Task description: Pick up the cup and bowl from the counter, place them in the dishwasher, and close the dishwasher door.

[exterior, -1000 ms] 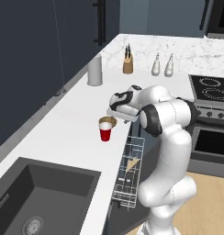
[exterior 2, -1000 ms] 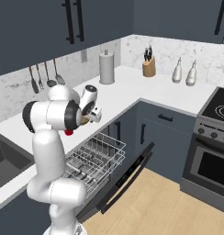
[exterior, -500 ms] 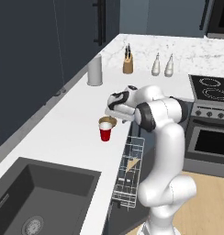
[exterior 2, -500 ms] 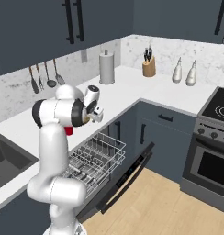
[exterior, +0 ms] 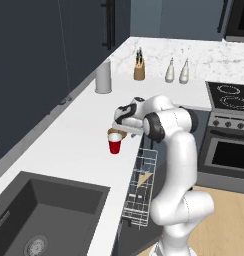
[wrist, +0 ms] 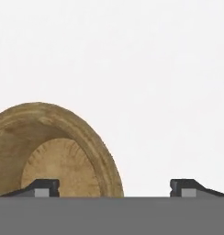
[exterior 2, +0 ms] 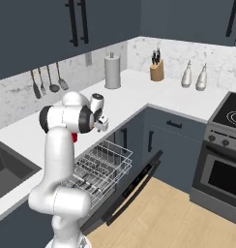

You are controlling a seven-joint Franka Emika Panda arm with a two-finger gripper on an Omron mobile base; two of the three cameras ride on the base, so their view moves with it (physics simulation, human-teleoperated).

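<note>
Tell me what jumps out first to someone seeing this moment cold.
The white arm bends low over the counter, its open hand just above the tan bowl, with one fingertip over the bowl's inside and the other past its rim. A red cup stands right beside the bowl. Below the counter edge, the dishwasher door hangs open with the white wire rack pulled out.

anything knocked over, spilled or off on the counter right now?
Nothing stands out. The red cup stands upright on the counter, with the wooden bowl right side up just behind it. The dishwasher door is down and the rack pulled out, as expected. The gripper is open over the bowl's rim.
</note>
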